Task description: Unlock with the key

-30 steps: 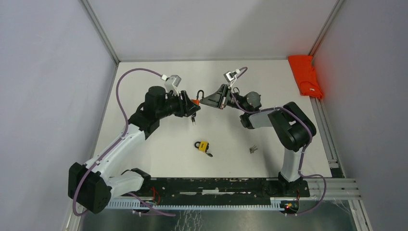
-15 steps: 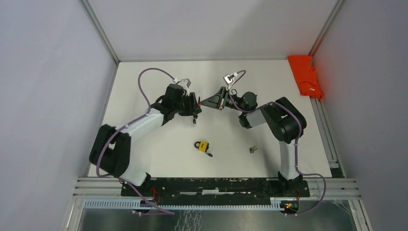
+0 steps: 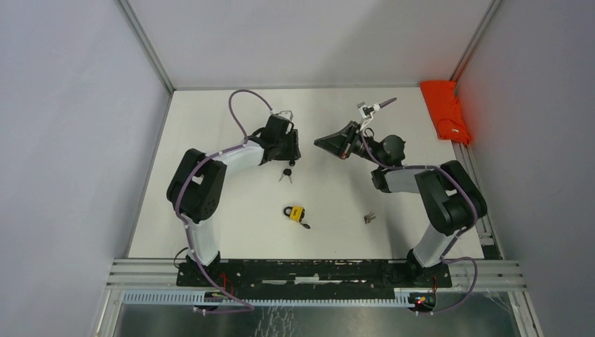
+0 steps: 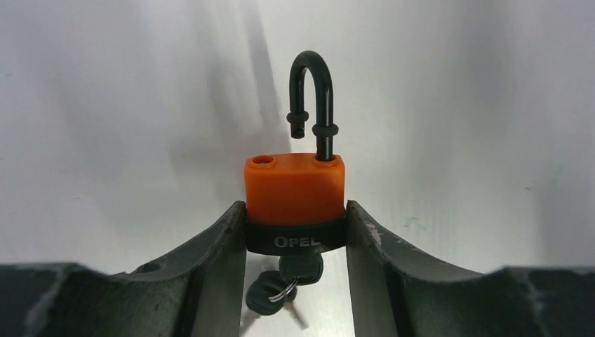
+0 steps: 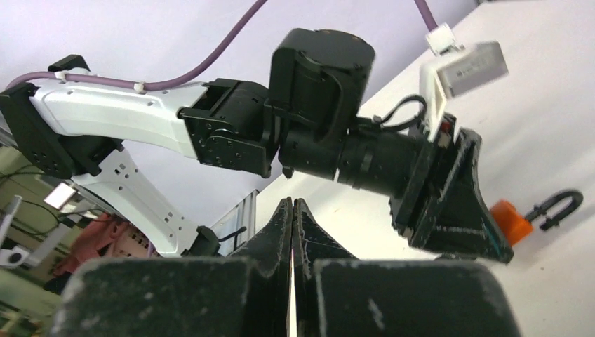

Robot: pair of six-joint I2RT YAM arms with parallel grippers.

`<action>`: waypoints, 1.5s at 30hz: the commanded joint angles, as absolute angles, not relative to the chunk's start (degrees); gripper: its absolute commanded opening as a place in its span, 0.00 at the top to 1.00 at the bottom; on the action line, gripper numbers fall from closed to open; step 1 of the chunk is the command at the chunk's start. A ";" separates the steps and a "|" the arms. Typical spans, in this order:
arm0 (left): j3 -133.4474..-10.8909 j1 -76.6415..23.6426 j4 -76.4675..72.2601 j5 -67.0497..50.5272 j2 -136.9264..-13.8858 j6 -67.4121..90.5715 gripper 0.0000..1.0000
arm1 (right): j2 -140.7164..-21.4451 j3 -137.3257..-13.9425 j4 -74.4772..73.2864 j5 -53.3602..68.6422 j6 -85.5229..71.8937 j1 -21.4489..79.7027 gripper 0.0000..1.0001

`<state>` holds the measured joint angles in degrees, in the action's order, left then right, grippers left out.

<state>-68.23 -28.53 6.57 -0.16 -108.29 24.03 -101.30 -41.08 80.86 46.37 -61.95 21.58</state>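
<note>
An orange padlock (image 4: pixel 295 189) with a black base is clamped between the fingers of my left gripper (image 4: pixel 295 212). Its black shackle (image 4: pixel 312 91) stands raised, the free end out of its hole. A key (image 4: pixel 303 269) sits in the base, and two spare keys hang from its ring. From above, the keys (image 3: pixel 284 174) dangle under the left gripper (image 3: pixel 290 153), above the table. My right gripper (image 5: pixel 292 205) is shut on nothing, its tip (image 3: pixel 318 142) a short way right of the padlock (image 5: pixel 510 219).
A yellow padlock (image 3: pixel 296 213) lies on the white table nearer the arms, with loose keys (image 3: pixel 368 217) to its right. A red cloth (image 3: pixel 445 111) lies at the back right corner. Grey walls close the table on three sides.
My right gripper has drawn back to the right, away from the padlock. The left arm has folded in and its wrist has turned, still holding the padlock.
</note>
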 commanded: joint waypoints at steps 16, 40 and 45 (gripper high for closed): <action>-68.06 -38.14 12.67 -0.18 -92.42 17.22 0.98 | -100.19 -57.94 32.22 34.21 -29.92 20.09 1.00; -70.39 -39.60 14.31 -0.18 -88.56 13.45 0.98 | -111.62 -59.14 56.44 54.83 -42.24 19.93 1.00; -71.54 -39.55 13.80 -0.40 -90.04 13.10 0.98 | -111.44 -56.80 57.67 55.13 -41.93 19.89 1.00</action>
<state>-68.07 -39.40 16.67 -1.34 -90.08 16.53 -111.77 -58.24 51.94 52.86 -41.15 20.08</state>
